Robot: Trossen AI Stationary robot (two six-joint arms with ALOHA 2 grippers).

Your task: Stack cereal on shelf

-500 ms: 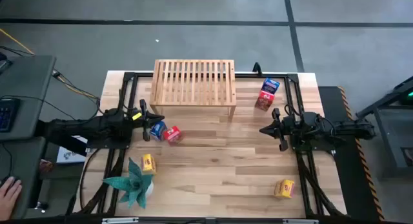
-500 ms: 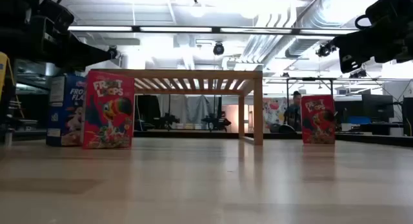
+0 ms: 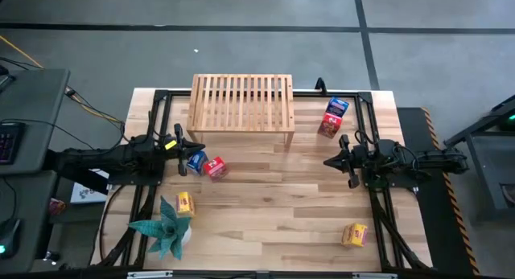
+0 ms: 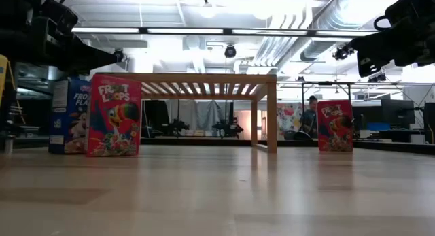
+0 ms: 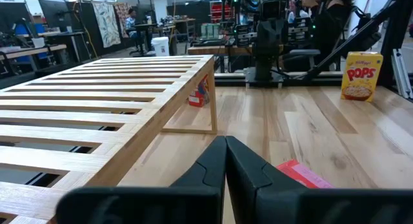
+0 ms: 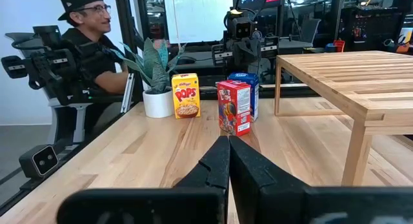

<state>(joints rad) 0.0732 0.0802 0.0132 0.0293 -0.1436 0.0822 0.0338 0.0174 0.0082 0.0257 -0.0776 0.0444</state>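
The light-wood slatted shelf (image 3: 241, 102) stands on its legs at the table's far middle, with nothing on top. A blue box (image 3: 195, 161) and a red box (image 3: 214, 167) stand side by side left of centre, with a yellow box (image 3: 185, 203) nearer. Another blue box (image 3: 337, 107) and red box (image 3: 328, 125) stand right of the shelf. A second yellow box (image 3: 355, 234) is at the near right. My left gripper (image 3: 201, 148) is shut and empty, hovering just beyond the blue box. My right gripper (image 3: 327, 161) is shut and empty at the right.
A teal spiky plant in a white pot (image 3: 165, 227) stands at the near left corner. A black frame (image 3: 161, 94) runs around the table's edges. A person (image 6: 97, 50) sits beyond the table's left side. Bare planks lie in the table's middle (image 3: 273, 190).
Both arms have kept still and no box has moved. A person's hand that showed beyond the table's near left corner has gone out of the high view.
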